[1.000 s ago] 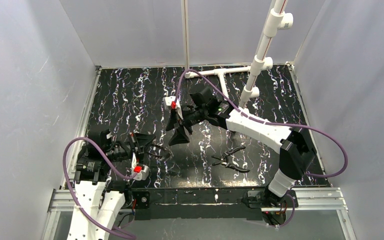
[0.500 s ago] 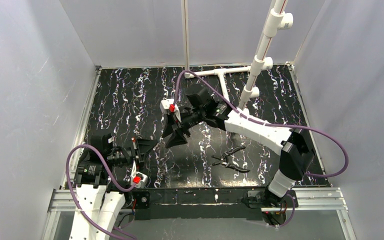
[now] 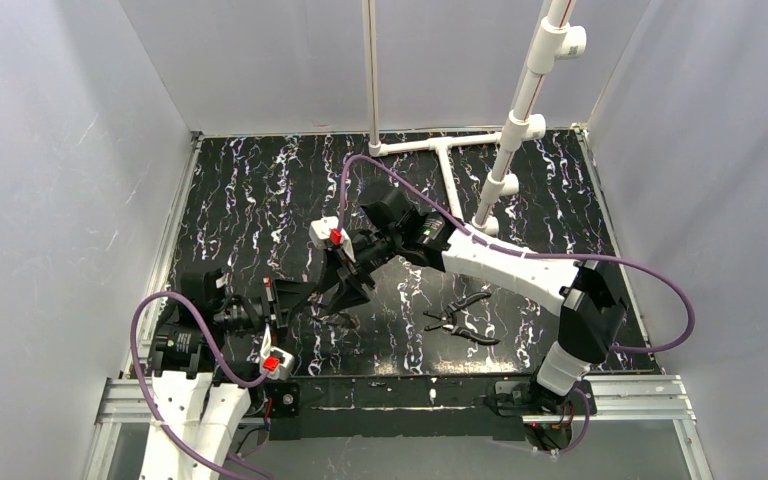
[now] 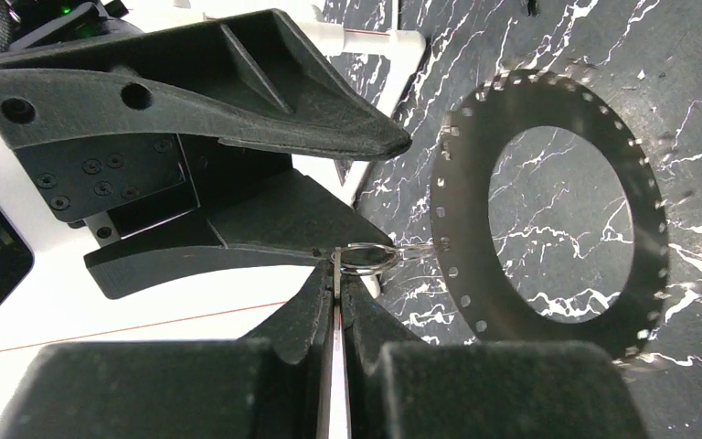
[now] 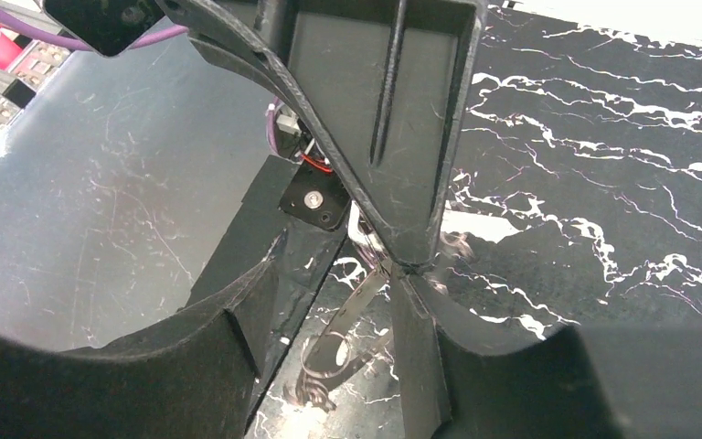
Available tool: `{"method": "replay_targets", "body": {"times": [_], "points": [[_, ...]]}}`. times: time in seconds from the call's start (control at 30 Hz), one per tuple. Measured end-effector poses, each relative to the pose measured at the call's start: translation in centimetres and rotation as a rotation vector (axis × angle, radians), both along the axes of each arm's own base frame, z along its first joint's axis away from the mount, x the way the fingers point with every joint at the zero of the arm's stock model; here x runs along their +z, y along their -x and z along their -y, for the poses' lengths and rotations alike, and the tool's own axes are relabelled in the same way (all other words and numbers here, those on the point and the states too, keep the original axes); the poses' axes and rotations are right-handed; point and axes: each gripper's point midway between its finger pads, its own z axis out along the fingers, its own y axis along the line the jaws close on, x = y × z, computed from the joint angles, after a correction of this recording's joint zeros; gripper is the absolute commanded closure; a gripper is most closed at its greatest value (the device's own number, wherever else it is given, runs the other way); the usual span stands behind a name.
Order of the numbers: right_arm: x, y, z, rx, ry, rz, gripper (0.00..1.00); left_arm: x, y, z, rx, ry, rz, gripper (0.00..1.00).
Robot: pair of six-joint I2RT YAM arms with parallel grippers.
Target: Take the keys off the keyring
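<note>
A: Where is the keyring [image 4: 462,219] sitting?
B: Just beside the left gripper [image 4: 336,270], which is meeting the right gripper [image 3: 348,288] tip to tip, mid-table.
A: And the pliers [image 3: 463,320]?
B: They are lying on the table [image 3: 250,200], right of both.

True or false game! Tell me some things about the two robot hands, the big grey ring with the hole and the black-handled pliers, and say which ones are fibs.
1. The black-handled pliers lie on the black marbled table, touched by no gripper. True.
2. The left gripper is wide open. False: it is shut on a thin silvery metal strip.
3. The table shows through the hollow centre of the wide silvery-grey metal keyring. True.
4. The right gripper holds the pliers. False: its fingers stand apart beside the left gripper, away from the pliers.
</note>
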Motion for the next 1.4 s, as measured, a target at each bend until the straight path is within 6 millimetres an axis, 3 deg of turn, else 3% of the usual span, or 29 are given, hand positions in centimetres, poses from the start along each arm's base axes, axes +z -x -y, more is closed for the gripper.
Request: {"method": "replay_targets", "body": {"times": [0.47,0.67,1.0,1.17,1.4], "points": [[-0.4,0.2,0.4,0.041,-0.002,0.035,0.44,0.2,1.1,0.6,-0.048,0.044,0.004,1.00],[-0.2,0.4,0.4,0.055,-0.015,0.043,0.52,-0.1,1.8,1.0,-0.082,0.074,-0.013,1.00],[-0.1,0.5,0.4,0.066,-0.029,0.026,0.57,0.1,2.1,1.2,-0.100,0.091,-0.018,1.00],[-0.1,0.5,0.4,0.068,-0.033,0.025,0.57,0.1,2.1,1.2,-0.101,0.092,-0.023,1.00],[-0.8,1.0,0.6,0.088,-0.029,-0.001,0.50,0.1,2.2,1.2,-0.103,0.094,-0.024,1.00]]}}
